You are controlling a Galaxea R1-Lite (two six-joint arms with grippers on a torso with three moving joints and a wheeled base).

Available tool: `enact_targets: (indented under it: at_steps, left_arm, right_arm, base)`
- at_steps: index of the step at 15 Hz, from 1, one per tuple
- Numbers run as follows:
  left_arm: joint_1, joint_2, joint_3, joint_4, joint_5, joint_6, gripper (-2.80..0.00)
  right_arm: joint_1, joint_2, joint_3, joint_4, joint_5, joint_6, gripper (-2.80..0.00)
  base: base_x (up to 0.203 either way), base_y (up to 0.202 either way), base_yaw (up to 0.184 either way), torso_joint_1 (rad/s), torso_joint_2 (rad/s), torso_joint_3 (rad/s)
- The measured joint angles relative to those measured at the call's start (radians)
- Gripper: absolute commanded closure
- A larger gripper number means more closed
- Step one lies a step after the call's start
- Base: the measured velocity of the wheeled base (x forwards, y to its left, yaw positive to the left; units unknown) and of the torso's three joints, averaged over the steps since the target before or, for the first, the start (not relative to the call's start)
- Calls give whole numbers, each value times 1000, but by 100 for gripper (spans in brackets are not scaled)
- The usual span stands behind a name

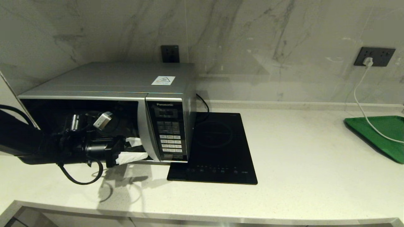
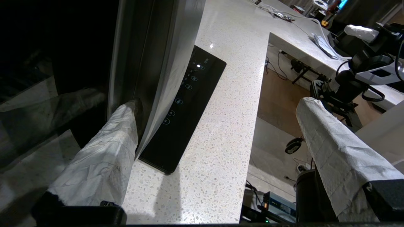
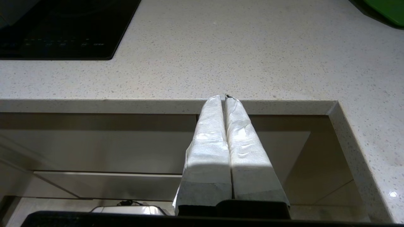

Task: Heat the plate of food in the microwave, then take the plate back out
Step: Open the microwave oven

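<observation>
White-wrapped fingers of the left gripper (image 1: 134, 149) are spread wide, one tip behind the microwave (image 1: 107, 104) door handle. Pulling askew may slip the finger off. Plate unseen. Right gripper (image 3: 224, 97) parked, clenched.

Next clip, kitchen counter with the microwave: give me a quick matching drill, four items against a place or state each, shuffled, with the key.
Items
1. left gripper
2. right gripper
3. green tray
4. black cooktop

Places or states
A. flat on the counter, right beside the microwave
B. fingers pressed together, below the counter's front edge
C. at the counter's far right, a white cable lying across it
D. fingers wide apart, one tip at the microwave's door handle strip

Pairs: 1-D, 2-B, 3-C, 4-A
</observation>
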Motion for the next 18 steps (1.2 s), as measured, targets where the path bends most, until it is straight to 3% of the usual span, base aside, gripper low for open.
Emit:
enact_targets:
  at_steps: [9, 18]
  left_arm:
    - [3, -11, 25, 0, -3, 5, -280]
    - [21, -97, 195, 6, -4, 43, -280]
  right_arm:
    - [0, 0, 0, 0, 0, 0, 0]
    - [-1, 0, 0, 0, 0, 0, 0]
  base:
    - [0, 0, 0, 0, 0, 0]
    - [0, 0, 0, 0, 0, 0]
